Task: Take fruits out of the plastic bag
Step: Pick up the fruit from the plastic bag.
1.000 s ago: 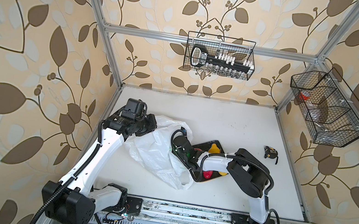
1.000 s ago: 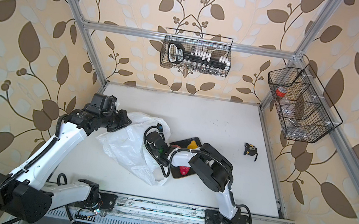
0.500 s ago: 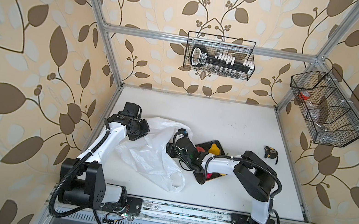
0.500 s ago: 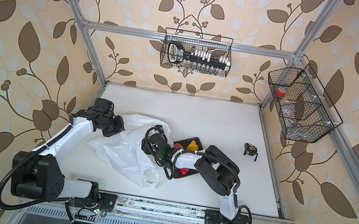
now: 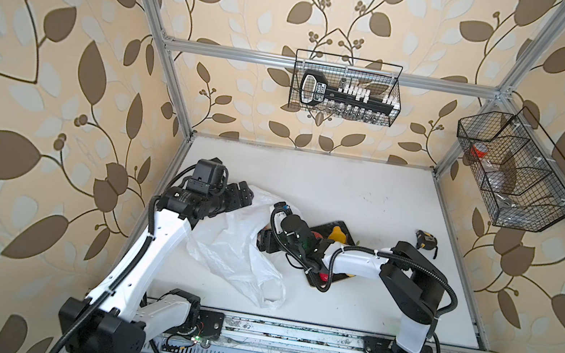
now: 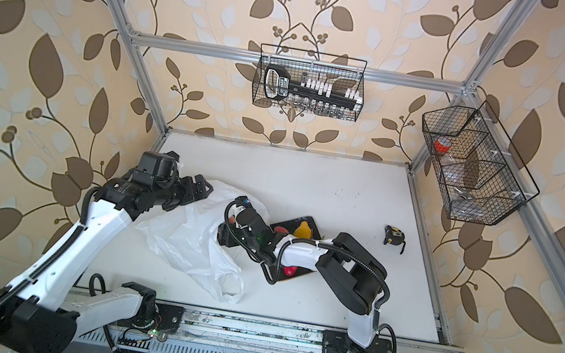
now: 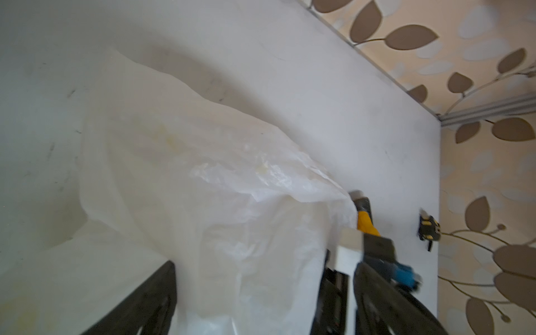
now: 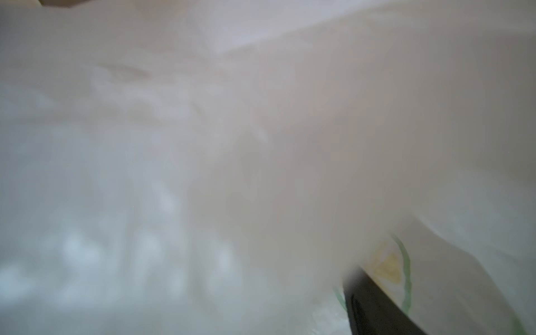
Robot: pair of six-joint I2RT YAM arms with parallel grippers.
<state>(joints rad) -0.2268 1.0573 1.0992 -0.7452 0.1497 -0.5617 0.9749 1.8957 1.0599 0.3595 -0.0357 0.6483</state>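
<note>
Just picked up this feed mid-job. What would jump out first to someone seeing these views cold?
The crumpled white plastic bag on the left arm's side of the table catches the eye first. The left gripper stands open at its far edge, and the right gripper is pushed into its mouth with the jaws in view. Beside it, a black tray, mostly under the right arm, shows a yellow fruit and a red fruit.

Both top views are bright, evenly lit and sharp, with frame bars bowing slightly near the edges. The left wrist view is soft, with glare on the plastic bag; the right wrist view is a milky blur.
</note>
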